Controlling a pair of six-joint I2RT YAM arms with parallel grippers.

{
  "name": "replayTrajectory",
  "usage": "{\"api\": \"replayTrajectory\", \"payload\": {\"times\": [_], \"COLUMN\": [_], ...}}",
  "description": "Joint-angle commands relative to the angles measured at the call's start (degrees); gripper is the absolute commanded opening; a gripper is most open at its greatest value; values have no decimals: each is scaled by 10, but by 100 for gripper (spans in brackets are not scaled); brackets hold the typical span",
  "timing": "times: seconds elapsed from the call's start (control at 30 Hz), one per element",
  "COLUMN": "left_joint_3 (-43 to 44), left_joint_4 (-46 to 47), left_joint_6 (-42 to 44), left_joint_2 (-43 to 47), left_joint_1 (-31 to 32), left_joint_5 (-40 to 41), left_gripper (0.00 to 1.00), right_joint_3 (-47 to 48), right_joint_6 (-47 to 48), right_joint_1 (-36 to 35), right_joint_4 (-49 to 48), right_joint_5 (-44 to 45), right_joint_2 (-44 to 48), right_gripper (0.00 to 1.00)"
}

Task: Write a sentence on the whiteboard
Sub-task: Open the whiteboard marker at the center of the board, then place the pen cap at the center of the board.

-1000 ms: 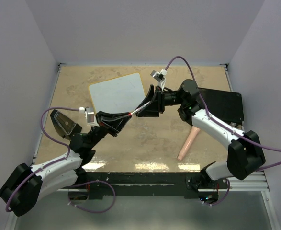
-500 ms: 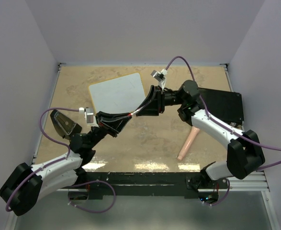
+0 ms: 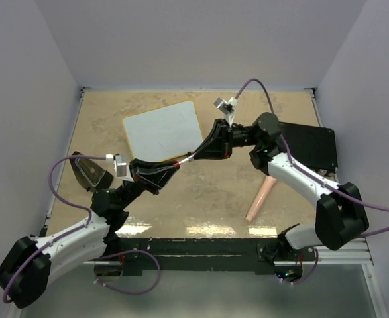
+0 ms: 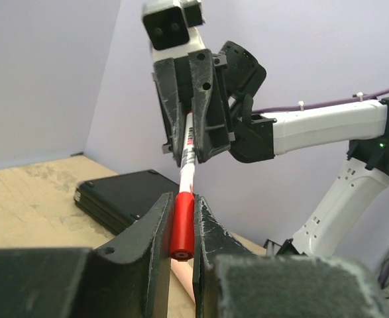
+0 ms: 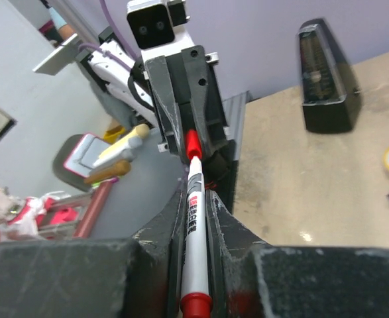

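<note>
Whiteboard [image 3: 161, 129]: small rect. board w/ white face, thin yellow rim, rounded corners. Lies flat on tan table [image 3: 214, 192], far side, left of centre, turned a bit so its right end sits farther back. Near edge partly hidden.

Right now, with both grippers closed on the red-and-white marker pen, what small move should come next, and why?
Probably pull the left gripper straight back from the right gripper. The left one clamps the red cap, the right one clamps the white barrel, and the white, yellow-rimmed whiteboard looks blank, so uncapping seems due.
</note>
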State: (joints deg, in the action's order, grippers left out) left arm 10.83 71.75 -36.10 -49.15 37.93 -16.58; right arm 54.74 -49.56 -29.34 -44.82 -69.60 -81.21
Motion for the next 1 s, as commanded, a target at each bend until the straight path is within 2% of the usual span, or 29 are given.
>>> {"api": "replayTrajectory", "payload": {"times": [0.0, 0.17, 0.2, 0.23, 0.27, 0.3, 0.37, 0.4, 0.47, 0.5, 0.6, 0.77, 0.97], "left_joint_3": [-13, -47, -51, -53, -52, -50, -33, -23, 19, 32, 90, 127, 209], "left_joint_4": [-23, -81, -104, -121, -144, -202, -284, -382, -477, -548, -645, -659, -672], "left_joint_6": [59, 53, 52, 45, 38, 33, 1, -12, -42, -47, -69, -57, 21], "left_joint_2": [81, 165, 177, 186, 208, 221, 250, 257, 252, 243, 175, 13, -167], "left_joint_1": [-13, -15, -15, -15, -15, -15, -15, -15, -16, -16, -16, -17, -15], "left_joint_5": [41, 64, 71, 75, 82, 101, 133, 165, 188, 188, 169, 109, 37], "left_gripper": [0, 0, 0, 0, 0, 0, 0, 0, 0, 0, 0, 0, 0], "right_joint_3": [-8, -28, -28, -26, -23, -16, -14, -23, -32, -27, -6, -8, -12], "right_joint_6": [88, 106, 134, 160, 193, 265, 333, 363, 389, 429, 486, 514, 520], "right_joint_1": [49, 81, 84, 91, 97, 104, 132, 141, 168, 176, 189, 198, 217], "right_joint_4": [27, 33, 47, 70, 141, 179, 267, 274, 291, 312, 391, 411, 413], "right_joint_5": [-66, -69, -67, -63, -55, -43, -5, 2, 29, 34, 60, 80, 69], "right_joint_2": [68, 99, 104, 112, 117, 121, 135, 139, 149, 153, 162, 170, 178], "right_gripper": [0, 0, 0, 0, 0, 0, 0, 0, 0, 0, 0, 0, 0]}}
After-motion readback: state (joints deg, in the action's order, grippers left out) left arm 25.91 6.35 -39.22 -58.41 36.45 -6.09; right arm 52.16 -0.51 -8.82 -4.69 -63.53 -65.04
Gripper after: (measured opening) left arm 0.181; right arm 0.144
